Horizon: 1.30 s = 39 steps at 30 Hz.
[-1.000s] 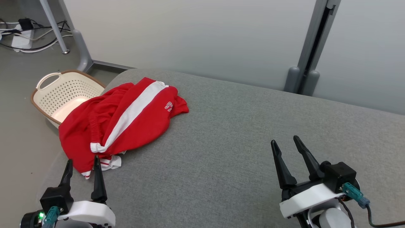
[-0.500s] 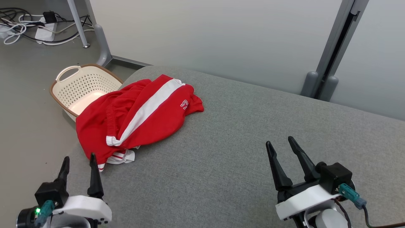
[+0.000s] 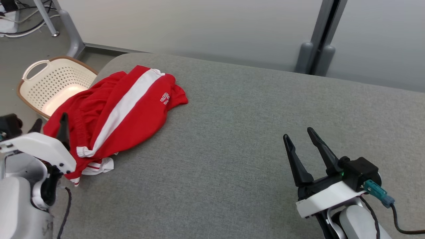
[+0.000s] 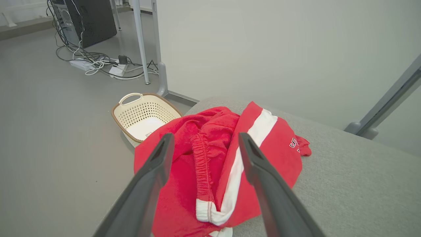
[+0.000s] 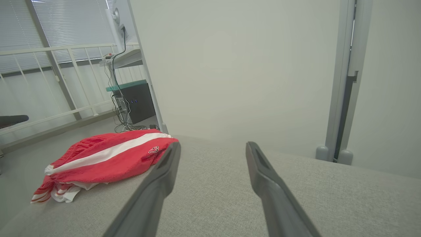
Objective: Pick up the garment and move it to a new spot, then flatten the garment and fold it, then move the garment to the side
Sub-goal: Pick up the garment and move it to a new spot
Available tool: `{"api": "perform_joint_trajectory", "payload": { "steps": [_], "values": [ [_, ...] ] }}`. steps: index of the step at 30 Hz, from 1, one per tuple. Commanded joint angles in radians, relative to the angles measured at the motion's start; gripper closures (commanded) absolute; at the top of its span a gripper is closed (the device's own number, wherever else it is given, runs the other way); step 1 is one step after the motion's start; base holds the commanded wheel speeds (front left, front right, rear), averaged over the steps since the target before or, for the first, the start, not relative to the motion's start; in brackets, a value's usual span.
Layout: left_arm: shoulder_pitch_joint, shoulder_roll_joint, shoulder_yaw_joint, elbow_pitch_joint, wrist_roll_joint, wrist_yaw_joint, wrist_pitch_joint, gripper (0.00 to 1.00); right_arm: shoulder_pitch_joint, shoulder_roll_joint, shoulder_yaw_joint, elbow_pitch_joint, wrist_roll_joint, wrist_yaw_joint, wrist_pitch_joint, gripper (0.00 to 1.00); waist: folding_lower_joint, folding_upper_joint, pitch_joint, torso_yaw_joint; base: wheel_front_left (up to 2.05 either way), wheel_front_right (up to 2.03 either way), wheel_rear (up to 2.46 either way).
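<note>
I see the grey padded table [image 3: 252,109] running under and ahead of both grippers. The garment [image 3: 132,109], red with a broad white stripe and white lettering, lies crumpled on the table's corner directly ahead of my left gripper [image 3: 49,121] and well off to the left of my right gripper [image 3: 297,132]. Part of it hangs over the table edge on the left gripper's outer side. The cream perforated basket [image 3: 49,83] sits on the floor beyond the left gripper's fingertips, past the garment's far edge.

The left gripper [image 4: 206,135] is spread wide and holds nothing. In its wrist view the two fingers frame the garment's [image 4: 210,164] gathered waistband, with no cloth pinched between them. Whether a fingertip brushes the fabric I cannot tell. That arm's white wrist housing sits at the lower left of the head view, fingers pointing toward garment and basket.

The right gripper [image 5: 213,144] is also spread wide and empty over bare table, its fingers angled forward and slightly left, the garment [image 5: 108,158] well apart from it.
</note>
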Motion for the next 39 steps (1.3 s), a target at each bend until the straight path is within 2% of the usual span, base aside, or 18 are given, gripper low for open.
{"api": "perform_joint_trajectory", "payload": {
  "steps": [1, 8, 14, 20, 21, 22, 23, 30, 35, 39],
  "values": [
    [-0.025, 0.007, 0.009, 0.01, -0.02, -0.006, 0.015, 0.0, -0.01, -0.007, 0.0, -0.004, 0.006, 0.0, -0.001, 0.0, 0.0, 0.0, 0.038, -0.039, 0.0, 0.0, 0.0],
    [-0.152, 0.086, 0.063, 0.152, -0.108, -0.014, 0.209, 0.0, -0.058, -0.039, 0.018, -0.019, 0.021, 0.0, -0.001, 0.0, 0.0, 0.0, 0.118, -0.136, 0.0, 0.0, 0.0],
    [-0.2, 0.143, 0.105, 0.285, -0.148, -0.001, 0.271, 0.0, -0.088, -0.055, 0.029, -0.026, 0.035, 0.0, -0.001, 0.0, 0.0, 0.0, 0.168, -0.207, 0.0, 0.0, 0.0],
    [-0.209, 0.17, 0.123, 0.385, -0.163, 0.01, 0.282, 0.0, -0.101, -0.06, 0.029, -0.029, 0.045, 0.0, -0.001, 0.0, 0.0, 0.0, 0.185, -0.243, 0.0, 0.0, 0.0],
    [-0.207, 0.172, 0.123, 0.394, -0.164, 0.008, 0.278, 0.07, -0.101, -0.06, 0.029, -0.029, 0.044, 0.0, -0.001, 0.0, 0.0, 0.0, 0.185, -0.245, 0.0, 0.0, 0.0],
    [-0.207, 0.174, 0.123, 0.401, -0.165, 0.005, 0.274, 0.65, -0.101, -0.059, 0.028, -0.029, 0.044, 0.0, -0.001, 0.0, 0.0, 0.0, 0.184, -0.247, 0.0, 0.0, 0.0],
    [-0.211, 0.18, 0.122, 0.407, -0.166, -0.001, 0.267, 1.0, -0.097, -0.058, 0.026, -0.027, 0.044, 0.0, -0.001, 0.0, 0.0, 0.0, 0.178, -0.247, 0.0, 0.0, 0.0],
    [-0.224, 0.207, 0.095, 0.379, -0.148, -0.035, 0.246, 1.0, -0.082, -0.037, 0.025, -0.017, 0.04, 0.0, -0.001, 0.0, 0.0, 0.0, 0.138, -0.237, 0.0, 0.0, 0.0],
    [-0.233, 0.214, 0.062, 0.308, -0.136, -0.064, 0.24, 1.0, -0.072, -0.018, 0.02, -0.011, 0.042, 0.0, -0.001, 0.0, 0.0, 0.0, 0.1, -0.242, 0.0, 0.0, 0.0],
    [-0.25, 0.228, 0.016, 0.192, -0.116, -0.086, 0.26, 1.0, -0.06, 0.004, 0.01, -0.007, 0.04, 0.0, -0.001, 0.0, 0.0, 0.0, 0.058, -0.265, 0.0, 0.0, 0.0]
  ]
}}
